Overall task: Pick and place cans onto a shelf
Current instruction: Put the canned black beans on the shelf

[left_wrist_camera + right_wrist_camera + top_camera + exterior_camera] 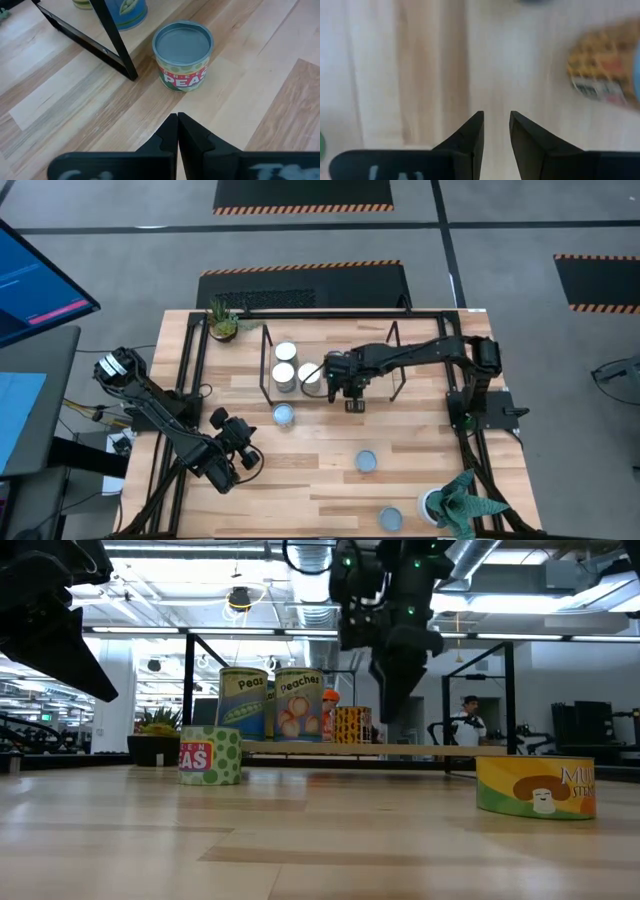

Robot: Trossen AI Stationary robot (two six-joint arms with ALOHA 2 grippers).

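Cans already fill part of the shelf (395,395): three stand in a cluster at its left end in the high view, a peas can (243,703) and a peaches can (299,703) side by side in front from the low view, and a smaller orange-patterned can (351,725) just beside them. The right gripper (352,394) hangs over the shelf board right next to that cluster, its fingers (470,137) parted with a narrow gap and nothing between them, with only pale wood below, which reads as a gripper that has let a can go and sits clear of it. Three cans are not yet shelved: a green peas can (284,415) on the table just outside the shelf's front rod, a mushroom can (534,787) further toward the table's middle, and a third can (390,519) near the front edge beside a white container with a teal cloth in it. The left gripper (247,456) waits low at the left front of the table, fingers pressed together and empty, pointed at the green peas can, probably parked to leave the right arm room
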